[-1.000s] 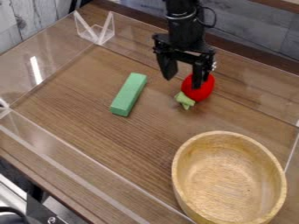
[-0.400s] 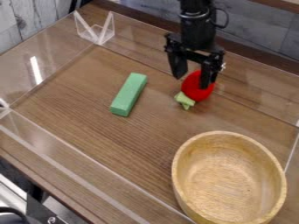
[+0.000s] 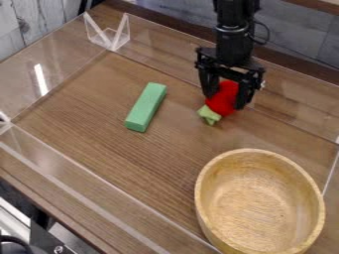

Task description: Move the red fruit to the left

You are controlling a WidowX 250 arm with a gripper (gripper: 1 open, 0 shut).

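Observation:
The red fruit (image 3: 221, 102) is a small red toy with a light-green leafy cap. It lies on the wooden table right of centre, cap pointing to the front left. My black gripper (image 3: 228, 95) hangs straight down over it. Its jaws are open, one finger on each side of the fruit, and they hide the fruit's upper part. I cannot tell whether the fingers touch it.
A flat green rectangular block (image 3: 146, 106) lies left of the fruit. A large wooden bowl (image 3: 203, 190) stands at the front right. Clear plastic walls (image 3: 40, 79) ring the table, and a clear stand (image 3: 106, 32) sits at the back left.
My gripper has moved right and lowered, from left of and above the fruit to straddling it. The fruit and block have stayed in place.

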